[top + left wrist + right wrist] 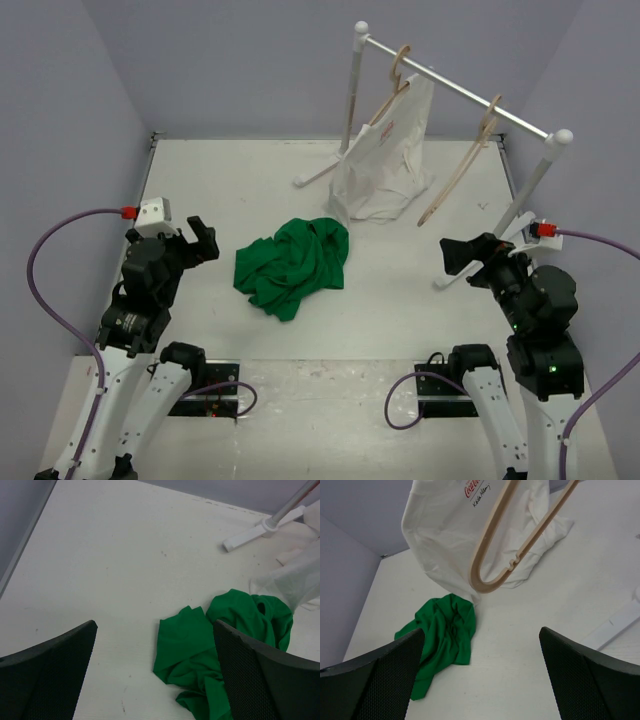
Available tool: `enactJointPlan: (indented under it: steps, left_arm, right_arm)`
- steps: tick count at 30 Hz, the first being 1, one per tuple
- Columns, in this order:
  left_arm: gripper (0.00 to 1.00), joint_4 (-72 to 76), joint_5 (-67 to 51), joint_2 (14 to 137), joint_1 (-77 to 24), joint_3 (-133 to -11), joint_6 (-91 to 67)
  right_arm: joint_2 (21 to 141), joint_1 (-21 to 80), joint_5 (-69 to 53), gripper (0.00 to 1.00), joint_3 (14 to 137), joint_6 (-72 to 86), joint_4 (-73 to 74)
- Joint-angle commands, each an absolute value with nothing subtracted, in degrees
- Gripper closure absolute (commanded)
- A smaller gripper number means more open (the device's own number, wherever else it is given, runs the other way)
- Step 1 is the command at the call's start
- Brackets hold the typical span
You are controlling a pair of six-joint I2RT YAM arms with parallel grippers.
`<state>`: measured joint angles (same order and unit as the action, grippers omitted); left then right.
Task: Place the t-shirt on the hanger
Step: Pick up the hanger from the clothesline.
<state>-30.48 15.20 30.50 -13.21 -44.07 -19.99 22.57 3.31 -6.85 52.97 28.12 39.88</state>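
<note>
The green t-shirt (292, 262) lies crumpled on the white table, mid-left; it also shows in the left wrist view (200, 650) and the right wrist view (442, 635). The empty wooden hanger (462, 165) hangs on the white rail at the back right, and its curved arms fill the top of the right wrist view (520, 540). My left gripper (202, 240) is open and empty, left of the shirt. My right gripper (455, 255) is open and empty, right of the shirt and below the hanger.
A white garment (392, 150) with small red print hangs on a second wooden hanger (398, 75) on the rail (455, 90). The rack's white feet (318, 175) rest on the table one behind the shirt, the other to the right of it. Purple walls enclose the table on three sides.
</note>
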Motion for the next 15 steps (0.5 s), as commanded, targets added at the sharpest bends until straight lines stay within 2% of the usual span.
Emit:
enactJointPlan:
  steps: [1,10,15]
  left_arm:
    - [0.00,-28.83,15.54,30.69,-13.45,-44.32,-20.21]
    - [0.00,-28.57,14.73,31.48,-13.54,-44.30,-20.19]
    - [0.00,-28.30,13.80,32.43,-13.53,-44.21,-19.86]
  right_arm:
    - [22.37,3.08,-5.33,0.01,54.98,29.04,39.52]
    - [24.14,3.06,-5.96,0.01,55.68,32.22,37.79]
    - [36.34,2.99,-0.03,0.01,63.34,32.61,39.90]
